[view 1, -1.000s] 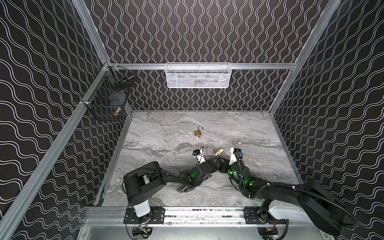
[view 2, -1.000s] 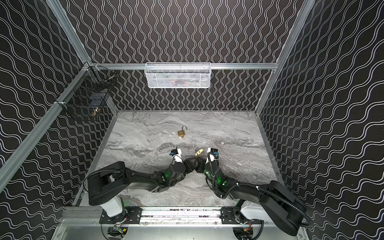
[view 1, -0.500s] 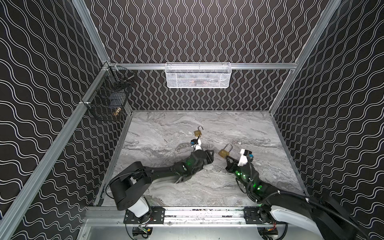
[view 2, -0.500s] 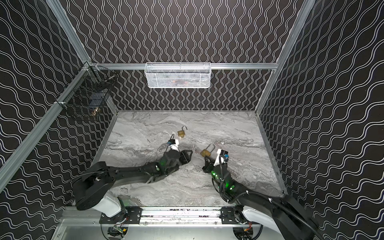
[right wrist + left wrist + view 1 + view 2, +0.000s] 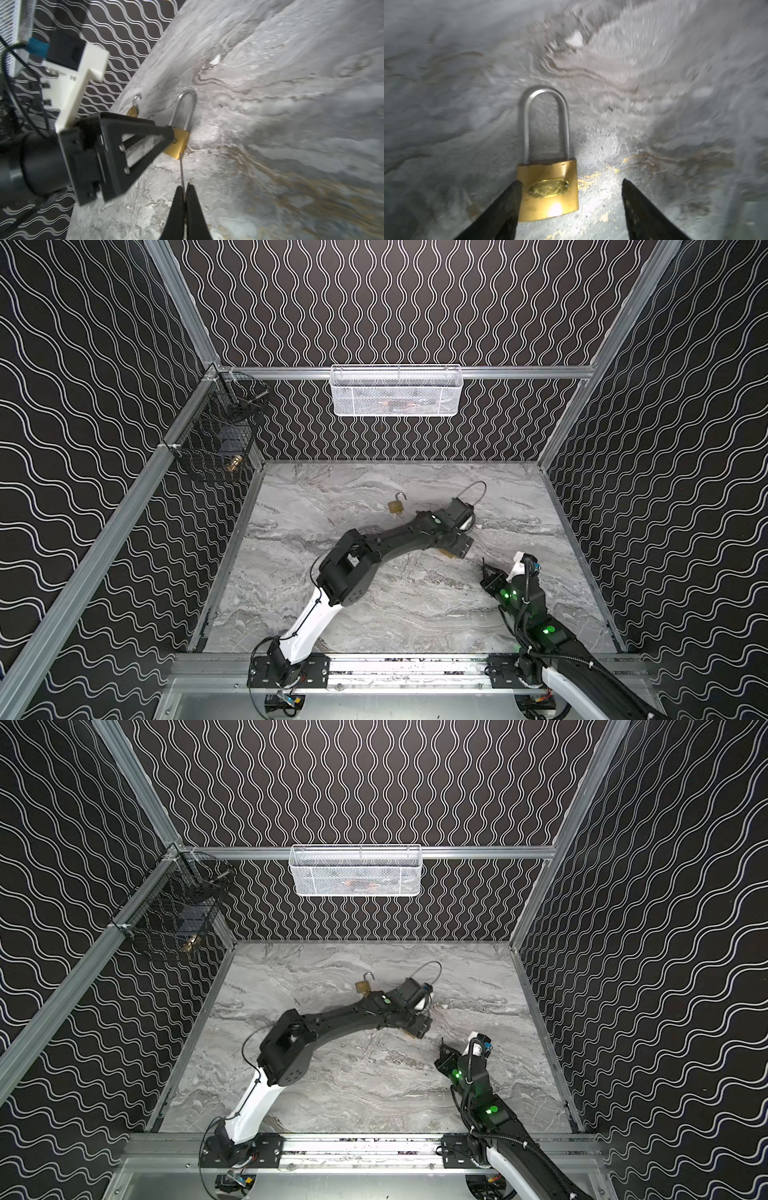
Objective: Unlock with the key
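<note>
My left fingers (image 5: 508,199) stand wide apart and hold nothing. The padlock (image 5: 548,193) lies flat on the desk (image 5: 374,614) between them, one tip against its brass side and the other well clear. Both legs of its long shackle run into the body. This close view is smeared, and I cannot find the keyhole in it.

My right fingers (image 5: 176,203) are pressed together on the key (image 5: 181,170), which shows only as a thin metal edge pointing at the bottom of the padlock. Its head is hidden in the pinch. Whether its tip reaches the brass I cannot tell.

In both top views my left wrist (image 5: 453,526) covers the padlock, leaving only one brass corner showing. It lies near the middle of the desk, a little toward the right edge. A small lock (image 5: 396,506) with its shackle swung open lies just beyond, toward the back edge.

The desk is grey marbled stone with metal rails along its edges. The walls (image 5: 415,302) are black with white wavy lines. A white mesh basket (image 5: 395,391) hangs on the back rail, its contents too dim to name. A black wire cage (image 5: 216,439) hangs by the back left corner with something brass inside.
</note>
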`<state>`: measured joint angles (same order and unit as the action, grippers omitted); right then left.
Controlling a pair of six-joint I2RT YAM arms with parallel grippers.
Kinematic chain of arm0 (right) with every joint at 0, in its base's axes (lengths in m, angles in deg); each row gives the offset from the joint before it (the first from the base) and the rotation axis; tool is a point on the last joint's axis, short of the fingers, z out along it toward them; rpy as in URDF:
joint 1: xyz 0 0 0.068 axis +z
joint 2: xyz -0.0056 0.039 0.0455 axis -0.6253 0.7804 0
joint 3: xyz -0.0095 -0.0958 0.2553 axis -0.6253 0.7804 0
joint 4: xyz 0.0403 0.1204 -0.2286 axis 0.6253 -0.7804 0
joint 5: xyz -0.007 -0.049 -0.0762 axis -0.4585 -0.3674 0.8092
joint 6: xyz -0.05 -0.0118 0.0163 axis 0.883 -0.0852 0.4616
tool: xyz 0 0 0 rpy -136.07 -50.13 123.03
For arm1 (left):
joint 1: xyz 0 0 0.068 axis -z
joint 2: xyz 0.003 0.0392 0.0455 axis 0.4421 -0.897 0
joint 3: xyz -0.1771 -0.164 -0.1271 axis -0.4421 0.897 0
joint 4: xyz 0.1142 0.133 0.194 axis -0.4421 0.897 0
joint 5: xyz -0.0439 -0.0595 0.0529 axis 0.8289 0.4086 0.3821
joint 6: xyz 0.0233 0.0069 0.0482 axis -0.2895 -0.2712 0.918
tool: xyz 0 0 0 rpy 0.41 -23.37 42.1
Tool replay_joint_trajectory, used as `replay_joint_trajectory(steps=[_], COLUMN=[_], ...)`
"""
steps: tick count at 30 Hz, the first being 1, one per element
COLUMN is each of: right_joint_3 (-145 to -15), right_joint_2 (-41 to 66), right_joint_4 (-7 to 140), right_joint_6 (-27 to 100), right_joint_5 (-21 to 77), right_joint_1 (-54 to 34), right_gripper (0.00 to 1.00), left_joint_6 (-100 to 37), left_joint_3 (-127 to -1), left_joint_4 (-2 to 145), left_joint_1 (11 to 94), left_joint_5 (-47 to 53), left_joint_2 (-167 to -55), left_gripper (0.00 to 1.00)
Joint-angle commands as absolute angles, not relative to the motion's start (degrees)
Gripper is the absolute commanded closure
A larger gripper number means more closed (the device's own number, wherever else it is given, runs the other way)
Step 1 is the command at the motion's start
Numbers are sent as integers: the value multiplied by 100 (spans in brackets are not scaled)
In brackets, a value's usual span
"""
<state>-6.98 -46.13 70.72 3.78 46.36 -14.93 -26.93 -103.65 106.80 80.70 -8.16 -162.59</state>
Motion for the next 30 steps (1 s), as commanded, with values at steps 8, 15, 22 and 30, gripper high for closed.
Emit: replay_joint_trajectory(steps=[8,15,22,30], right_joint_3=[-745,-683,-567,-804], right_joint_2=[-4373,-4326,-4453,-3702], right_joint_4=[7057,7214,7381,8096], right_joint_6=[479,451,569,1667], right_joint_5=[4226,4164,3968,2751], right_joint_1=[-1522,-1550,-1585,-1585], right_gripper=[100,100,100,100], left_joint_6=[-2253,-2542,-3028,-3921], left_joint_3=[-10745,-11086,-10935,-9603], left_joint_4=[11174,11410,11676,10551], left_joint_1=[8126,8047,7985,7926], left_joint_5=[-1540,-1101,-822,-849], left_joint_2=[-16703,-17070,-17061,-15887], left_gripper=[14,15,35,55])
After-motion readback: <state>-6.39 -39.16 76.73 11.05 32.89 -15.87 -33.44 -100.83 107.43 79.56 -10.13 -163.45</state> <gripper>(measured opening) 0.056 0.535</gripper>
